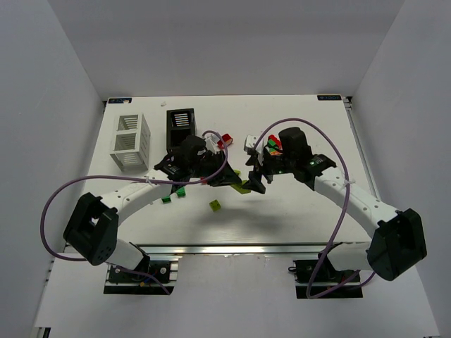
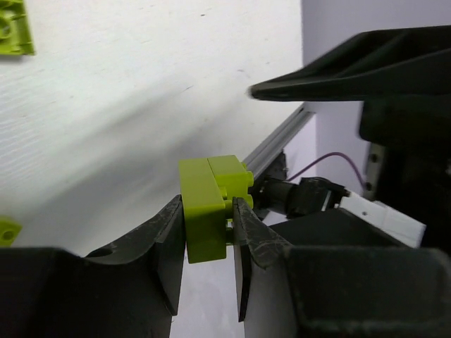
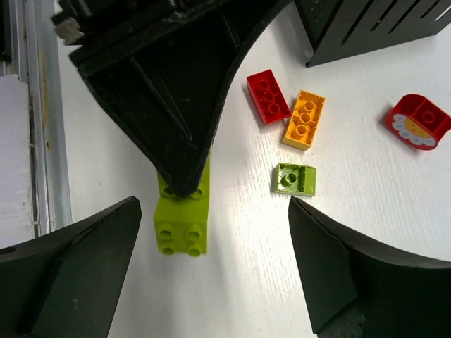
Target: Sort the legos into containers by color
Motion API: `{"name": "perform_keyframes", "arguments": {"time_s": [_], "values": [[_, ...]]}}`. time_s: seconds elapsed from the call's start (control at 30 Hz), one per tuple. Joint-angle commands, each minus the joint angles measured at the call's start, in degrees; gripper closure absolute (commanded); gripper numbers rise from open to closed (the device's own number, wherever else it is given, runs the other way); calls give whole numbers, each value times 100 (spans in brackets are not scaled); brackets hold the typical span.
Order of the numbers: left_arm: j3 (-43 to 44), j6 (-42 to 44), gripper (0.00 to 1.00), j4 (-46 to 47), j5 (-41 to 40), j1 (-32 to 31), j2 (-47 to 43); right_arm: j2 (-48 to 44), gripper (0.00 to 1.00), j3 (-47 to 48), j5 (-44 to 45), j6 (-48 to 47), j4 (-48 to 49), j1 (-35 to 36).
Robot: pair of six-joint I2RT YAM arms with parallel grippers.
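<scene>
My left gripper (image 2: 209,232) is shut on a yellow-green brick (image 2: 208,208) at the table's middle (image 1: 243,186). My right gripper (image 3: 215,211) is open and empty, its jaws wide apart on either side of that brick (image 3: 183,218), touching nothing. Loose on the table lie a red brick (image 3: 268,96), an orange-yellow brick (image 3: 304,120), a small yellow-green brick (image 3: 294,179) and a red curved piece (image 3: 417,121). The white bin (image 1: 132,141) and the black bin (image 1: 181,123) stand at the back left. Their insides are hard to see.
Dark green bricks (image 1: 167,199) and a yellow-green one (image 1: 214,205) lie near the left arm. More red bricks (image 1: 227,139) and a mixed cluster (image 1: 271,146) lie behind the grippers. The two grippers (image 1: 243,179) are close together.
</scene>
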Motion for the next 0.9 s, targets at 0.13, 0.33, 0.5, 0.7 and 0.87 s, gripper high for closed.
{"name": "perform_keyframes", "arguments": {"time_s": [0.13,0.33,0.5,0.7,0.87], "values": [[261,465,94,-541,-274,-18,-122,-317,11,-8,-280,-539,-481,-98],[305,447,94,-462,-204,-18,-96,-186,11,-61,-790,-803,-693,-107],[296,316,94,-260,-151,-18,-131,121,14,1,-632,-768,-666,-107],[269,219,94,-119,-115,-18,-183,342,21,45,-413,-724,-596,-37],[252,131,94,-23,-80,-18,-183,403,29,-17,-246,-628,-447,-10]]}}
